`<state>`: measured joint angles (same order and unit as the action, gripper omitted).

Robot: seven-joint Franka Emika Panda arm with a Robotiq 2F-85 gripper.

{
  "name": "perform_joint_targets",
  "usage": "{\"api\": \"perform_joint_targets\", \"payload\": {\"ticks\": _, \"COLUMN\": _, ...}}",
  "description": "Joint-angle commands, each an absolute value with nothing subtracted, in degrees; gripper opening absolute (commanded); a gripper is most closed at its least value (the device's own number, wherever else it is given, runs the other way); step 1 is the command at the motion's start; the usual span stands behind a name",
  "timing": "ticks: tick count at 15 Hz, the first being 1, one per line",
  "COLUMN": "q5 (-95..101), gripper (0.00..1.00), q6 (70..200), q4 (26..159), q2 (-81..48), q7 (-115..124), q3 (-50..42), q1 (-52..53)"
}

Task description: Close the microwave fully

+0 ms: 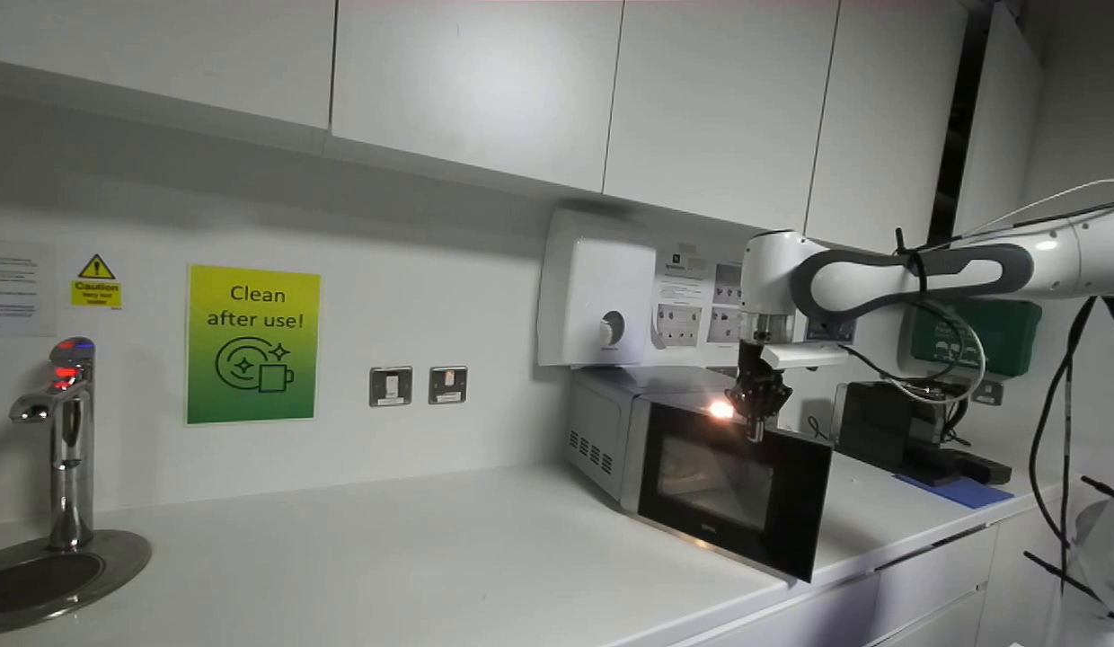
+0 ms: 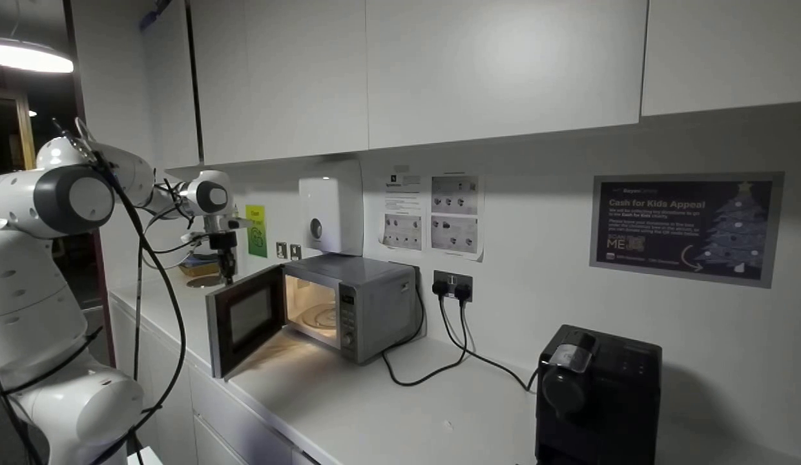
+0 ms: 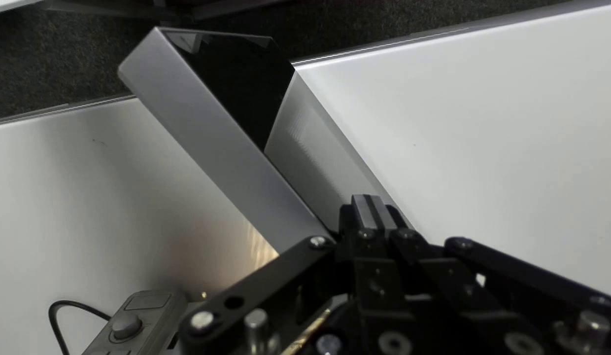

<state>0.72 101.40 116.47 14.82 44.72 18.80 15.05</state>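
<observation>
The silver-grey microwave [image 1: 602, 422] stands on the counter, and its body also shows in an exterior view [image 2: 381, 310]. Its black glass door [image 1: 795, 485] stands wide open, swung out toward the counter's front edge. The warm-lit inside [image 2: 310, 307] with a glass turntable is exposed. The door's silver top edge [image 3: 212, 133] runs diagonally in the wrist view, with a bit of the control panel at lower left. My gripper [image 3: 373, 212] is shut with nothing between its fingers. It points down beside the door's outer face, near the top edge [image 2: 228, 278]. I cannot tell whether it touches.
A white dispenser [image 1: 602, 288] hangs on the wall above the microwave, below wall cupboards [image 1: 476, 81]. A black coffee machine [image 2: 597, 400] stands on the counter. Black power cables [image 2: 426, 382] lie between it and the microwave. A tap [image 1: 72, 449] stands at the far end.
</observation>
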Motion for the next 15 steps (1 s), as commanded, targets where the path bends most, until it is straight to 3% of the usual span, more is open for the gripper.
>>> {"api": "perform_joint_targets", "payload": {"ticks": 1, "q5": -0.72, "gripper": 0.00, "q6": 101.74, "q4": 119.52, "q2": 18.58, "q7": 45.61, "q3": 18.66, "q1": 13.91}}
{"api": "perform_joint_targets", "payload": {"ticks": 15, "q5": -2.41, "gripper": 0.00, "q6": 102.22, "q4": 123.82, "q2": 23.36, "q7": 45.42, "q3": 18.18, "q1": 12.06}}
